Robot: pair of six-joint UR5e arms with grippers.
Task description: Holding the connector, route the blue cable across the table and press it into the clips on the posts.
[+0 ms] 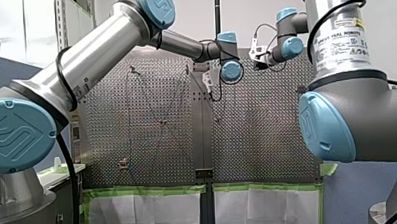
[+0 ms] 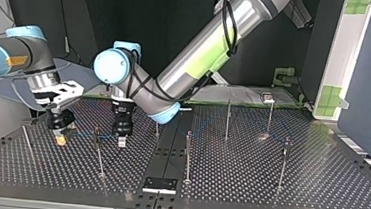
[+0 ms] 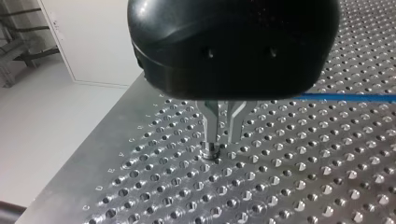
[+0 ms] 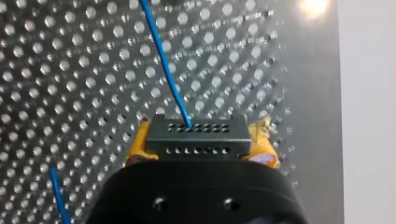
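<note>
My right gripper is shut on the black connector, its yellow pads pressing on both sides. The blue cable leaves the connector and runs away over the perforated table. In the top view that gripper hangs low at the left, and my left gripper hangs close beside it, near a thin post. In the left wrist view my left gripper points straight down; its metal fingers stand a little apart with nothing between them. The cable passes to one side.
Several thin upright posts stand on the table, such as one in the middle and one at the top view's right. A black plate lies at the near edge. A small metal stub sits under my left fingertips.
</note>
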